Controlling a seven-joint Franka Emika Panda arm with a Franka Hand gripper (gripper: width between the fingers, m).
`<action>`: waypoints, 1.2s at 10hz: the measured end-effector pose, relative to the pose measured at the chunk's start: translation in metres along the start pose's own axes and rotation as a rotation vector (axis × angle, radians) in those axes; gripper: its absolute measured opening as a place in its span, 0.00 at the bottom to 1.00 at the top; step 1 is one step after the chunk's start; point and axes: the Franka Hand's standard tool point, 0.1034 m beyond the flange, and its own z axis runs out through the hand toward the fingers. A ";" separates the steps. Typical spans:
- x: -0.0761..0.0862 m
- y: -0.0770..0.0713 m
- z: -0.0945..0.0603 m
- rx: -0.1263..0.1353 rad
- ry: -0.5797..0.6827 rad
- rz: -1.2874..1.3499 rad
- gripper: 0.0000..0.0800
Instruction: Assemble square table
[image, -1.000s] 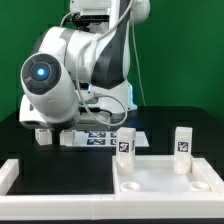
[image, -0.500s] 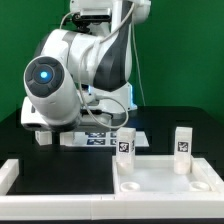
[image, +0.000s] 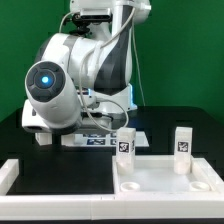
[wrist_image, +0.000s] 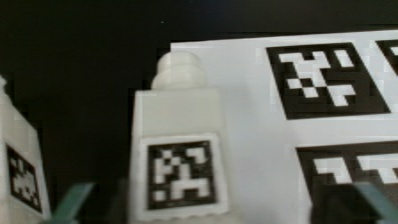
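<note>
In the wrist view a short white leg (wrist_image: 183, 140) with a black-white tag lies lengthwise between my gripper (wrist_image: 224, 205) fingers, its narrow tip pointing away. The jaws stand apart, with the leg nearer one fingertip (wrist_image: 71, 205) and a gap to the other. A second tagged leg (wrist_image: 18, 160) shows at the frame edge. In the exterior view the arm bends low at the left and hides the fingers. The square table slab (image: 160, 178) lies at the front right with two legs (image: 125, 143) (image: 183, 140) upright at its far corners.
The marker board (wrist_image: 302, 110) lies under and beside the leg, and shows in the exterior view (image: 100, 139) behind the slab. A long white L-shaped rail (image: 12, 174) runs along the front left. The table surface is black.
The arm has sunk a little toward the table at the exterior view's left. The slab and its two upright legs have not moved.
</note>
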 end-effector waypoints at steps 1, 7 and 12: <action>0.000 0.000 0.000 0.000 0.000 0.000 0.49; 0.000 0.000 0.000 0.000 -0.001 0.000 0.36; -0.042 -0.008 -0.100 0.044 -0.004 -0.048 0.36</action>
